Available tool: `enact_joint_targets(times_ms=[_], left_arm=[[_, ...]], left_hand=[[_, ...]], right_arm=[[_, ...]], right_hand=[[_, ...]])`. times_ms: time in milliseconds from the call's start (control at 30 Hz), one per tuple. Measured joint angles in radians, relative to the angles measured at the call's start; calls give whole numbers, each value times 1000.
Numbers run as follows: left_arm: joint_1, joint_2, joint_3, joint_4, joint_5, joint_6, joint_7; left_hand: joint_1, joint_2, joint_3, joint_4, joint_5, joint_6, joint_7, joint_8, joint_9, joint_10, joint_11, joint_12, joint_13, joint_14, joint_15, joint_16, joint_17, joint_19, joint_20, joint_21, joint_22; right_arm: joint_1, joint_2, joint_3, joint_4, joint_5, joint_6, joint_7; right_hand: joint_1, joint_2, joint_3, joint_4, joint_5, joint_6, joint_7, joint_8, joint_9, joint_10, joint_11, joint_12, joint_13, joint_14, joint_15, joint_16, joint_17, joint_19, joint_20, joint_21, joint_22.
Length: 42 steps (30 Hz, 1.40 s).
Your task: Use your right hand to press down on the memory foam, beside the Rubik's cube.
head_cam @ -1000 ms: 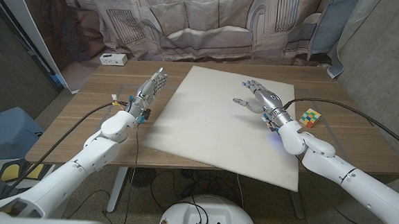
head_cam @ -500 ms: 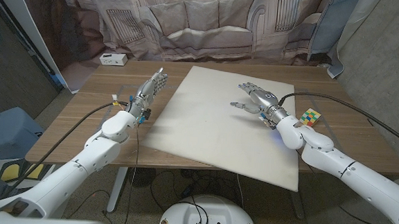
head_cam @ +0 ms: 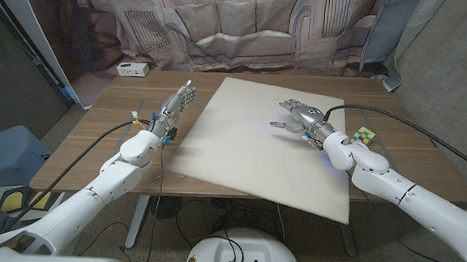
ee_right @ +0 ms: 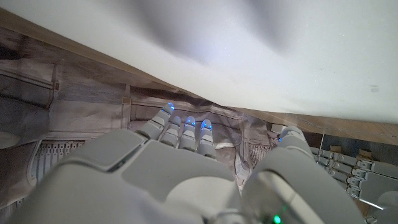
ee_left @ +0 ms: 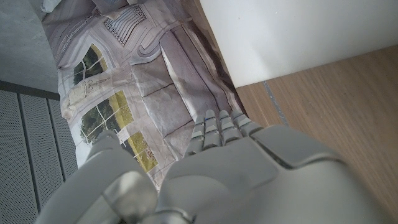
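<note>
**Right robot hand over the foam, cube beside the foam's right edge**

The head view takes in the whole wooden worktop [head_cam: 103, 131]. A large white memory foam [head_cam: 249, 148] sheet lies across its middle and right part, its near right corner reaching over the worktop's front edge. The Rubik's cube [head_cam: 365, 137] sits on bare wood just beside the foam's right edge, with its coloured faces showing. The right robot hand [head_cam: 294, 115] is over the far right part of the foam, palm turned down, fingers nearly straight and close together, holding nothing. The fingertips do not touch the foam surface. A black cable runs from the right wrist over the worktop's right side.

The left robot hand [head_cam: 176, 105] is held on its edge above the wood, just beside the foam's left edge, fingers straight and close together, pointing towards the far edge, holding nothing. A small white box [head_cam: 132, 69] sits near the far left corner.

The right wrist view adds what the head view cannot give: blue lights glow on the fingertips [ee_right: 186, 122] of the right robot hand [ee_right: 180, 168], and the foam [ee_right: 261, 56] spreads pale beyond them, with a soft shadow on it. The left robot hand [ee_right: 348, 174] also appears there at the picture's edge.

The left wrist view shows the palm side of the left robot hand [ee_left: 236, 168], the foam's corner [ee_left: 292, 31] on the wood, and a printed cloth backdrop [ee_left: 143, 81] behind the worktop.
</note>
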<state>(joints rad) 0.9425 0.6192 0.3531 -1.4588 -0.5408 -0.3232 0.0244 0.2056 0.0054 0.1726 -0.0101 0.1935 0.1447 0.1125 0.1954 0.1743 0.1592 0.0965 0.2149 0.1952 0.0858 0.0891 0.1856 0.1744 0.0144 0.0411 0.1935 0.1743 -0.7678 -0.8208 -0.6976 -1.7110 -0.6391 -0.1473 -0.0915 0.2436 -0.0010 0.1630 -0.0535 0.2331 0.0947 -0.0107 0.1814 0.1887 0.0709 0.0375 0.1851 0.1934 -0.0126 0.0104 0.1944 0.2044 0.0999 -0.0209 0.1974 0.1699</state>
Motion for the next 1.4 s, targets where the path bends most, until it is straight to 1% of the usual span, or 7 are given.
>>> enact_joint_targets(times_ms=[400,600,667,800,933,1100,1400], left_arm=[[-8,-1,5,7,0,0,-8],[-9,-1,5,7,0,1,-10],[-9,0,5,7,0,1,-10],[-8,1,6,7,-1,1,-11],[-6,2,5,7,-1,1,-11],[-3,3,4,7,-2,1,-11],[-1,6,3,2,-4,2,-12]], left_hand=[[0,0,4,-4,0,0,0,-3,0,0,0,0,0,0,0,0,0,-4,5,0,0],[0,0,4,-4,0,0,0,-3,0,-1,1,0,0,-4,-4,0,0,-7,7,0,0],[0,0,4,-4,0,0,0,-3,0,-4,4,0,0,-4,-4,0,0,-8,8,0,0],[0,0,4,-4,0,0,0,-3,0,-4,4,0,0,-4,-4,0,0,-8,8,0,0],[0,0,4,-4,0,0,0,-3,0,-4,4,0,0,-4,-4,0,0,-8,8,0,0],[0,0,3,-5,0,0,0,-3,0,-4,4,0,0,-4,-4,0,0,-8,8,0,0],[0,0,1,-7,0,2,-4,-3,0,-4,4,-4,0,-7,0,0,0,-13,13,0,0]], right_arm=[[17,-2,-15,-33,-1,-68,95],[28,1,-26,-43,-1,-98,135],[31,2,-30,-44,-1,-108,146],[41,5,-41,-47,-4,-130,174],[47,8,-50,-49,-13,-152,196],[58,13,-65,-49,-21,-168,219],[71,20,-84,-40,-26,-196,249]], right_hand=[[-4,4,-4,4,0,-17,-2,0,0,-10,4,0,0,-2,2,0,0,0,0,0,0],[-4,4,-4,4,0,-27,9,0,0,-17,10,0,0,-8,8,0,3,-1,0,0,0],[-5,5,-4,4,0,-37,11,0,0,-24,5,0,0,-11,11,0,3,-7,7,-5,0],[-8,8,-4,4,0,-48,12,0,0,-36,14,-3,0,-15,15,0,2,-9,9,-5,0],[-8,8,-4,4,0,-59,13,-1,0,-52,13,-4,0,-22,22,0,0,-13,13,-5,0],[-11,11,-4,4,-4,-71,16,-4,0,-86,18,-4,0,-51,36,-6,0,-29,29,-9,0],[-25,14,-7,7,-10,-90,14,-4,0,-111,21,-4,0,-66,46,-6,3,-29,43,-9,0]])
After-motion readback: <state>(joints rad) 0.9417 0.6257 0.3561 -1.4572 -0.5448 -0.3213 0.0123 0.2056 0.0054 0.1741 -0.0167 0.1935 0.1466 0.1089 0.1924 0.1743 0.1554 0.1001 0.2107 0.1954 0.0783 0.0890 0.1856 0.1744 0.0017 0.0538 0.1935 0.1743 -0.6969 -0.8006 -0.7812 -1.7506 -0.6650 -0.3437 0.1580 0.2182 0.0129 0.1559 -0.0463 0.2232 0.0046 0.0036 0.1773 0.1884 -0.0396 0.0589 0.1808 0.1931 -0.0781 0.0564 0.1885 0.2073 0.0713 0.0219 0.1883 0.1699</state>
